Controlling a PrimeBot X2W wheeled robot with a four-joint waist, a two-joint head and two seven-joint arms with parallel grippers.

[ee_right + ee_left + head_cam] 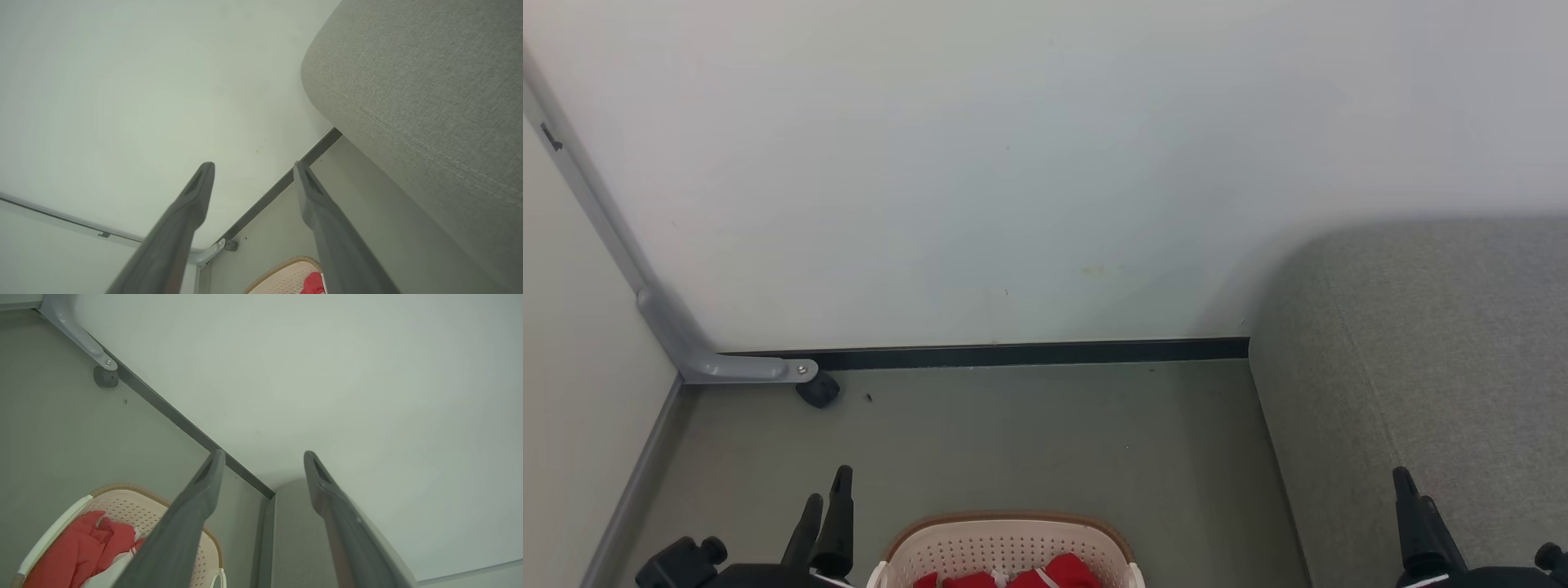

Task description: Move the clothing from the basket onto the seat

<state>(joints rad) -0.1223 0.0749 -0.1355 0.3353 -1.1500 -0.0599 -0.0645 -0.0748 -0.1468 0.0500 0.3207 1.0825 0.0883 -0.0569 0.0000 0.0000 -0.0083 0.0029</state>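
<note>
The cream basket [1005, 545] with a brown rim stands on the floor at the bottom middle of the head view, and red clothing [1045, 573] with white trim lies in it. The basket [118, 500] and clothing [81, 547] appear again at the lower left of the left wrist view, and the basket's rim [282, 269] at the bottom of the right wrist view. The grey seat [1421, 367] fills the right side. My left gripper [829, 494] hangs open just left of the basket, empty. My right gripper [1409, 490] is over the seat's front part, open in its wrist view [253, 171].
A pale wall with a dark skirting strip [1029, 354] closes the floor behind the basket. A grey metal bracket with a black foot [817, 390] sits at the left corner beside a side panel [572, 392]. Bare grey floor [1045, 441] lies between basket and wall.
</note>
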